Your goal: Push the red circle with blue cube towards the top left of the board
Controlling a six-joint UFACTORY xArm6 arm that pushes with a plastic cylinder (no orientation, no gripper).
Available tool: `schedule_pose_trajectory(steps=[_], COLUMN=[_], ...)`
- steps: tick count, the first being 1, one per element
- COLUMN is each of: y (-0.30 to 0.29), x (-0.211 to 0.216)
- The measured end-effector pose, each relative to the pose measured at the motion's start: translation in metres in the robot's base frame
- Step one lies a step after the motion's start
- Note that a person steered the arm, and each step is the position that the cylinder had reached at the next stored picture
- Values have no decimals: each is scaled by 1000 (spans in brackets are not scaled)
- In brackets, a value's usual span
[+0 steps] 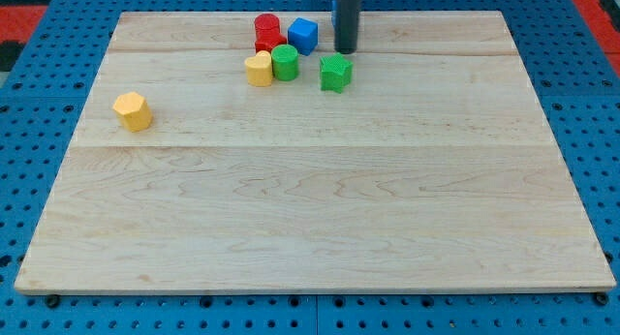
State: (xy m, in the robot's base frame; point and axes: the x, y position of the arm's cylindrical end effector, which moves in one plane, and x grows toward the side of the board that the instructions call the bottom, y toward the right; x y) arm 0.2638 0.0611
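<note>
My tip (345,50) bare, holding nothing, just right of blue cube (303,35), behind green star (335,73). Red circle (267,30) upright near the board (291,199) top edge, not quite touching the cube's left, probably; round, no long axis.

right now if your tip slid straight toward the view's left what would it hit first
Probably the blue cube, just left of my tip, with the red circle beyond it. Depth is hard to judge.
</note>
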Motion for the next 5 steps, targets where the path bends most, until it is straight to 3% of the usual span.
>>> schedule_pose_trajectory(steps=[2, 3, 5], y=[-111, -114, -62], x=[-24, -35, -71])
